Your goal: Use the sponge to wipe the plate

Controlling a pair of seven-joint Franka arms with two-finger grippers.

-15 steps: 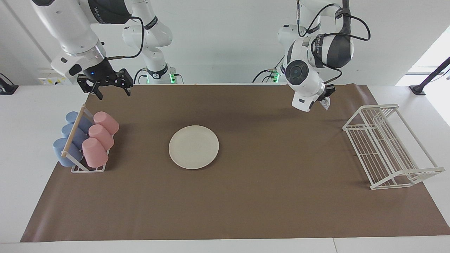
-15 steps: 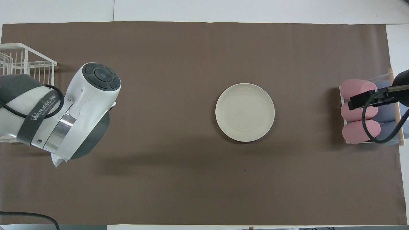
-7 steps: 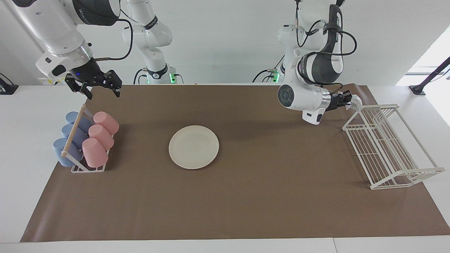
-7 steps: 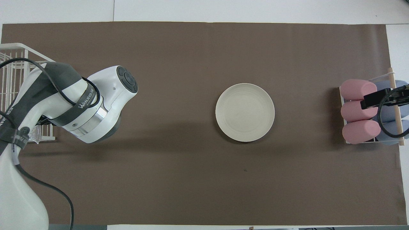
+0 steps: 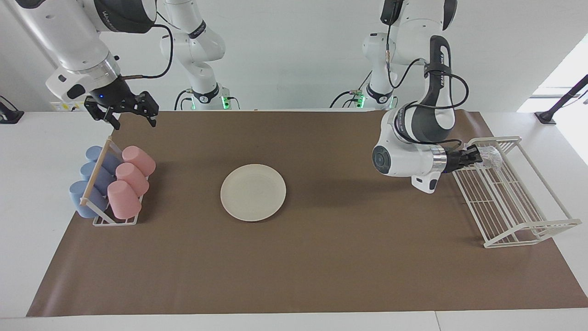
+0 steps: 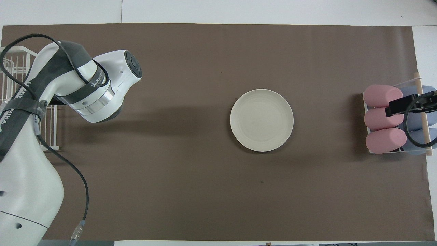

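Left hand point(image 5: 477, 156): clamped on small silvery mesh sponge point(image 5: 492, 155), over white wire rack point(image 5: 505, 202).
Right hand point(image 5: 121, 110): fingers apart, above cups.
Round cream plate point(image 5: 253, 192): mid-bench, on brown mat.
Lettering: "WANJEED" on left forearm band.

One round cream-white shallow plate point(image 5: 253, 192) lies on one brown paper mat point(image 5: 321, 257) that covers the tabletop. Three pink plastic cups point(image 5: 129, 181) and three blue plastic cups point(image 5: 90, 181) lie on their sides in one small white wire cup holder point(image 5: 115, 220) with a wooden rod. There is one larger white wire dish rack point(image 5: 507, 193). One small silvery-grey shiny mesh sponge point(image 5: 492, 156) can be counted. Two white robot arms are present, each ending in one black two-finger tool: the left tool point(image 5: 477, 155) and the right tool point(image 5: 133, 117).
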